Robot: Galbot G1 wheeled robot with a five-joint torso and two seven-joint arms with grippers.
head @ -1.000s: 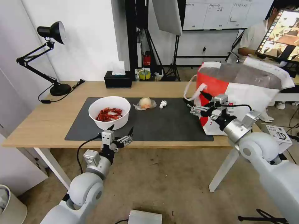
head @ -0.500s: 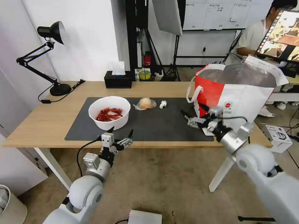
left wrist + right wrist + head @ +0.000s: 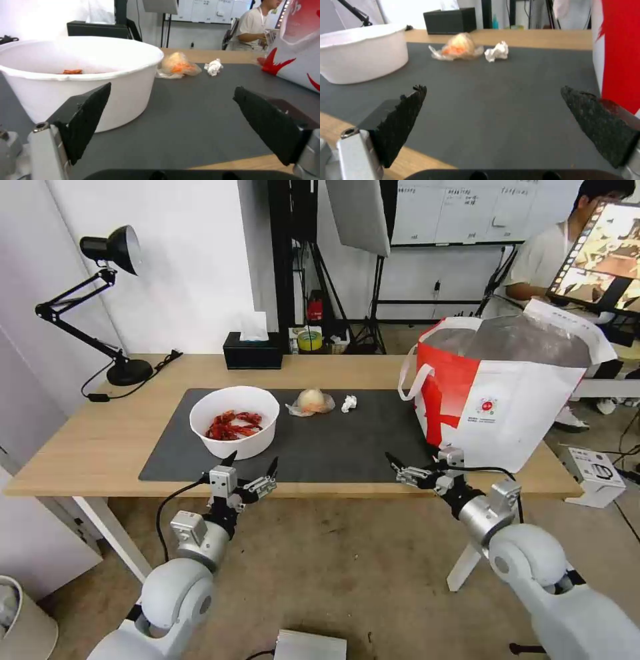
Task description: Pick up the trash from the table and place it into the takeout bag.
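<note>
The long light-wood bench [image 3: 100, 447] carries a dark grey mat [image 3: 333, 447], and at the mat's right end stands the takeout bag [image 3: 513, 400] — upright, mouth open, silver lining showing, one white loop handle hanging on its left side. On the left part of the mat sits the white round bowl [image 3: 234, 420] with red shells inside. Behind it and toward the middle lies the plastic-wrapped beige lump [image 3: 312, 401], with the small white paper wad [image 3: 349, 403] just beside it on the right, the two apart. A black tissue box [image 3: 253, 351] stands at the bench's far edge. The left claw [image 3: 250, 465] hovers at the near edge of the bench just in front of the bowl, fingers spread apart and empty. The right claw [image 3: 410, 465] hangs at the near edge too — close to the bag's lower left corner, its fingers likewise apart, gripping nothing.
</note>
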